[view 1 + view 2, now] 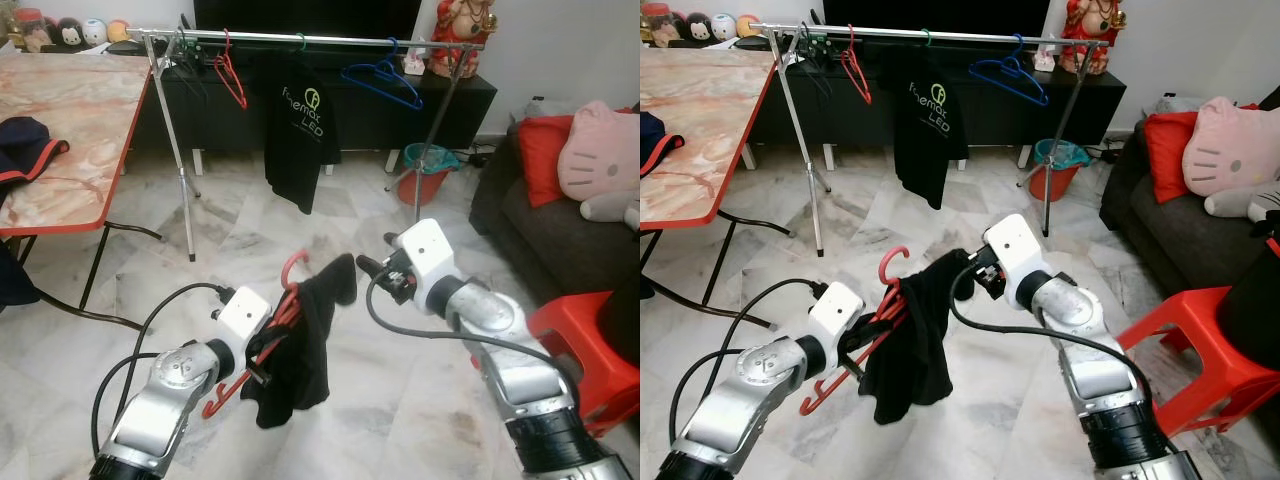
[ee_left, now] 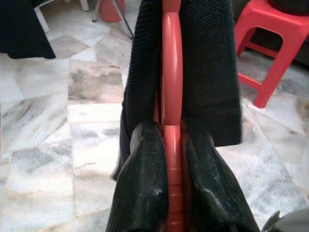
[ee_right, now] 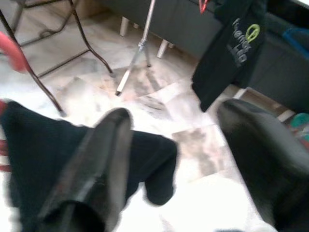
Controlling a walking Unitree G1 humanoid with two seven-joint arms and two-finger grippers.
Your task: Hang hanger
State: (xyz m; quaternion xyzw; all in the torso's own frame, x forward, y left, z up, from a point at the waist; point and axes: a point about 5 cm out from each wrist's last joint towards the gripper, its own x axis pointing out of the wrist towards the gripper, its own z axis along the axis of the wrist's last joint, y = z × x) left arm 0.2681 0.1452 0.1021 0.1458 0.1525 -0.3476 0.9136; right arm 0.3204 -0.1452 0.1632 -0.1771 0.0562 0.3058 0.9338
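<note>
A red hanger (image 1: 291, 268) draped with a black garment (image 1: 305, 345) is held low in front of me, over the marble floor. My left gripper (image 2: 172, 133) is shut on the red hanger (image 2: 172, 72), one finger on each side of its bar, and the black garment (image 2: 208, 72) hangs down both sides. To the garment's right, my right gripper (image 1: 376, 255) is open, its fingertips close to the cloth's upper corner. In the right wrist view the open right gripper (image 3: 174, 110) faces the black garment (image 3: 43, 145). A metal clothes rail (image 1: 320, 40) stands further back.
On the rail hang a red hanger (image 1: 232, 82), a black T-shirt (image 1: 297, 130) and a blue hanger (image 1: 385, 78). A marble-top table (image 1: 95, 160) stands left. A red stool (image 1: 590, 335) and a sofa (image 1: 545, 235) are on the right. A bucket (image 1: 430, 172) sits behind the rail.
</note>
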